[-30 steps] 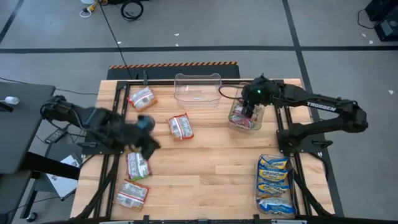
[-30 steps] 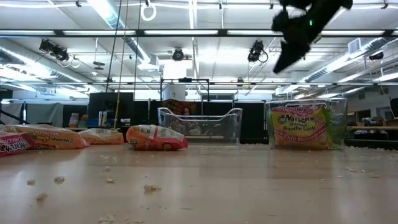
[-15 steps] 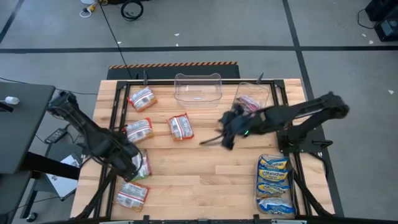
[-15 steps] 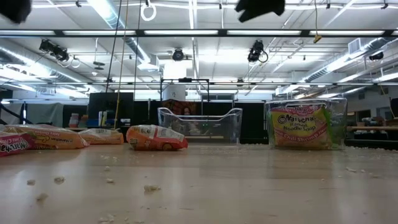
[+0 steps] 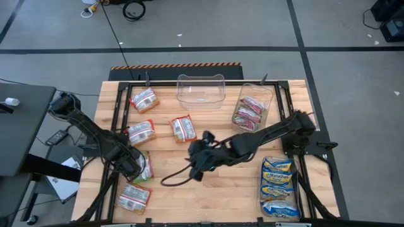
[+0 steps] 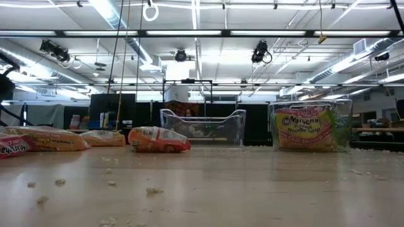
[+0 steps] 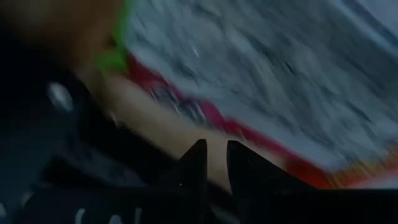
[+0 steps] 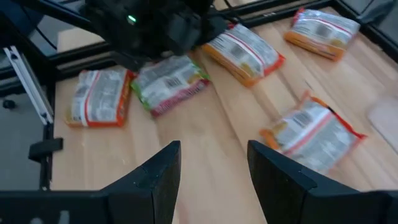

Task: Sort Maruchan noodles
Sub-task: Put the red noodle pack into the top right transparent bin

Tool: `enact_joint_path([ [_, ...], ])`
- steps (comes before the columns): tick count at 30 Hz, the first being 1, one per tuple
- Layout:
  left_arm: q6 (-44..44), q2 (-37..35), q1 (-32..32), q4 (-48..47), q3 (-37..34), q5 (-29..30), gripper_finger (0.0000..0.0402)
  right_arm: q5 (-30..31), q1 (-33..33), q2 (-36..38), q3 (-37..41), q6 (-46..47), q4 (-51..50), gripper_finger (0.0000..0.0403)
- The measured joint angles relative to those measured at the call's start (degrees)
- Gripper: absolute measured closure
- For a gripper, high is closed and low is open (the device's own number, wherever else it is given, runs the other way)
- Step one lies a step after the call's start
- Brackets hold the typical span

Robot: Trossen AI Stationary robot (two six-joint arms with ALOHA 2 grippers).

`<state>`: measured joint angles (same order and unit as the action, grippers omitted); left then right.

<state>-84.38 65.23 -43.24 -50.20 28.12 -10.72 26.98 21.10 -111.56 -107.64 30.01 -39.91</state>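
Several red-and-white Maruchan packets lie flat on the table's left half [image 5: 144,99] [image 5: 140,131] [image 5: 184,128] [image 5: 134,197]. A green-and-white packet [image 5: 146,170] lies flat near the left edge, and my left gripper [image 5: 129,162] hangs right over it. In the left wrist view this packet [image 7: 261,81] fills the picture, and the left gripper [image 7: 216,163] has its fingertips almost together. My right gripper [image 5: 199,159] is open above the table's middle, over bare wood. In the right wrist view the right gripper [image 8: 212,149] looks toward the green packet [image 8: 171,84]. My left gripper comes down from above on the green-and-white packet [image 7: 186,112], which lies flat on the table. Whether the fingertips touch it I cannot tell.
An empty clear bin [image 5: 201,94] stands at the far edge. Beside it a bin [image 5: 265,94] holds red-and-white packets. Blue-and-yellow packets fill a bin [image 5: 279,186] at the near right. The wood between the near edge and the table's middle is bare. A cable [image 5: 173,180] trails below the right gripper.
My right gripper has come away from the red-packet bin and swept toward the table's left and near edge, to the middle. My left gripper has moved toward the near edge, down to the green packet, uncovering a red-and-white packet where it was.
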Motion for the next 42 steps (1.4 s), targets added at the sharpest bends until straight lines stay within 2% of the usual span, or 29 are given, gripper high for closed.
enact_joint_path([
  [4,7.08,0.00,2.64,8.17,-1.69,7.22,0.0336,-0.66,-0.17,-5.70,-6.04,0.31,-0.01,0.0212],
  [9,18.38,0.00,7.71,31.86,-1.61,16.37,0.0336,-1.52,-1.16,-12.21,-9.45,-2.48,0.56,0.0209],
  [12,25.25,0.00,10.11,39.70,0.04,16.91,0.0336,-2.28,-1.39,-15.03,-9.51,-4.59,0.80,0.0208],
  [15,32.30,-0.30,11.06,34.67,3.36,15.84,0.0336,-2.51,-0.53,-17.95,-9.57,-6.23,1.65,0.0208],
  [19,38.80,-0.70,11.00,19.54,7.97,15.36,0.0336,-2.60,1.30,-22.33,-9.69,-6.49,2.99,0.0208],
  [21,40.32,-1.20,10.65,12.07,9.78,15.40,0.0336,-2.66,1.94,-24.56,-11.21,-4.70,1.59,0.0208],
  [24,43.24,-2.42,9.88,6.71,10.84,15.43,0.0336,-1.87,2.78,-27.04,-15.34,-2.73,-0.57,0.0208],
  [28,47.02,-4.14,9.50,4.57,10.87,16.01,0.0336,0.59,3.61,-30.80,-20.82,-2.05,-5.09,0.0208],
  [31,47.61,-4.77,9.55,4.36,10.88,16.50,0.0336,1.60,3.63,-33.98,-23.28,-5.28,-7.06,0.0208],
  [42,43.02,-4.98,7.71,4.28,10.88,16.34,0.0335,9.20,3.52,-38.61,-24.56,-17.60,-7.04,0.0211],
])
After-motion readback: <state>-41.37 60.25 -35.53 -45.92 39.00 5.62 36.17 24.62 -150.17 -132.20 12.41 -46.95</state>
